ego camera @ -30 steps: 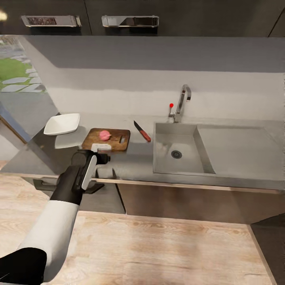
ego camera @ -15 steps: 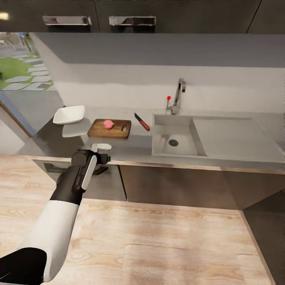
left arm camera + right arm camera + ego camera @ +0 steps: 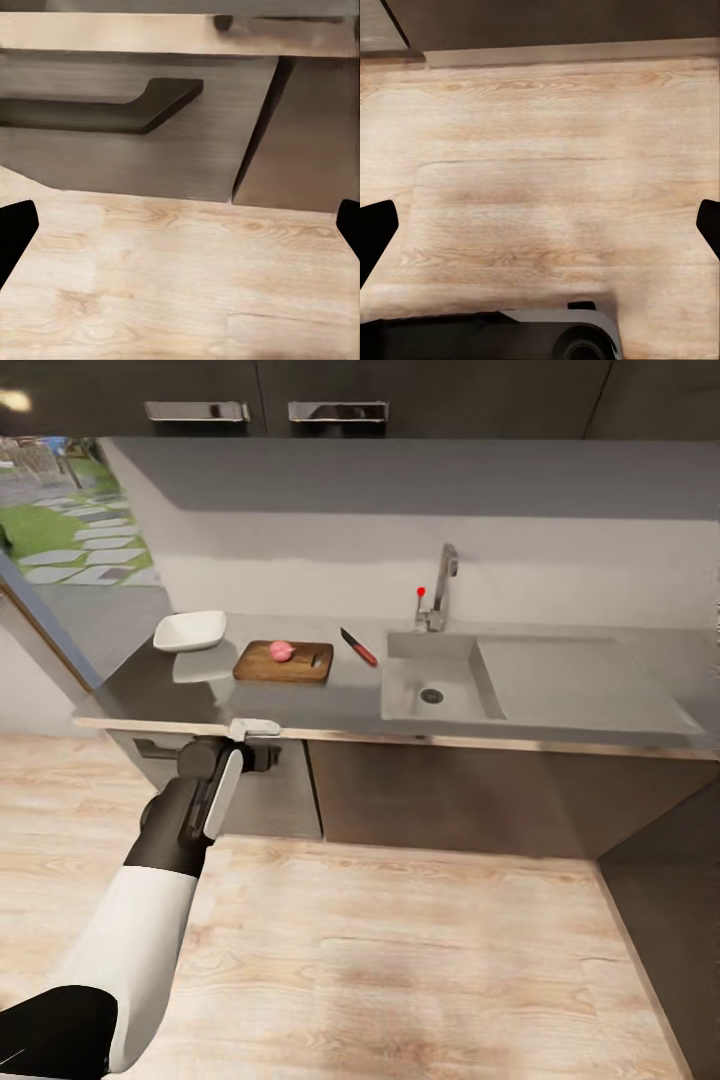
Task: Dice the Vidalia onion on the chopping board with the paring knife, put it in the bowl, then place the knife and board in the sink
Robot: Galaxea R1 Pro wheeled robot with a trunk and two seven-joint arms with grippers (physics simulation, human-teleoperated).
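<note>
On the grey countertop (image 3: 330,710), going left to right, sit the white bowl (image 3: 190,630), then the wooden chopping board (image 3: 284,662) with the pink onion (image 3: 282,651) resting on it, then the red-handled knife (image 3: 358,647) just beside the sink (image 3: 455,685). The left gripper (image 3: 255,732) hangs in front of the counter edge, above the wooden floor (image 3: 400,960), its fingertips (image 3: 15,232) spread wide and empty. The right gripper's fingertips (image 3: 373,236) also stand wide apart over the floor.

Grey countertop (image 3: 330,710) above dark cabinet fronts, bearing a white bowl (image 3: 189,630), a chopping board (image 3: 300,666) with the Vidalia onion (image 3: 281,651) on it, a paring knife (image 3: 358,647) beside the sink (image 3: 440,685).
</note>
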